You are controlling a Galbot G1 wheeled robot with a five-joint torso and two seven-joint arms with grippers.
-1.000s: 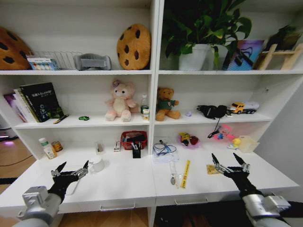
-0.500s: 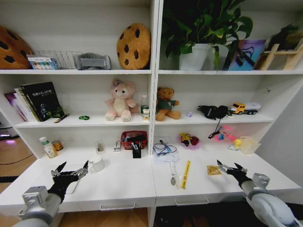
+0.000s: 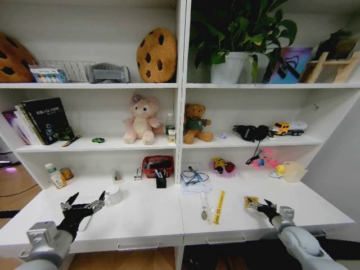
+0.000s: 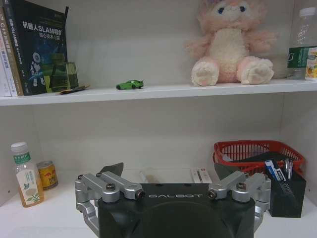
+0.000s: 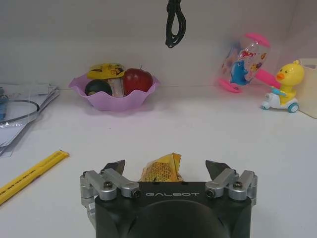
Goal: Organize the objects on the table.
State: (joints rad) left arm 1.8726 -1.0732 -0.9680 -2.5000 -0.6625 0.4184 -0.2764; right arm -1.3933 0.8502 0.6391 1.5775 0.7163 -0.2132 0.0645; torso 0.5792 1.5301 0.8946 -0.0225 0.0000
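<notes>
From my seat the risk is a scrape: my right gripper (image 3: 259, 205) sits low over the bench (image 3: 140, 216), and the yellow packet (image 5: 162, 169) looks thin and flat, so I judge the tips could slide across its crinkled top or shove it forward instead of catching an edge. A push could also send it toward the yellow ruler (image 3: 220, 206), which lies on the bench to the packet's left.

In the right wrist view the packet sits just ahead of the gripper body, between the two tips, with both jaws spread wide and nothing held. It lies on the bench in front of the purple fruit bowl (image 5: 114, 93), well apart from it.

My left gripper (image 3: 83, 205) hangs parked above the bench with jaws apart and empty, the white cup (image 3: 114, 194) just beside it.
</notes>
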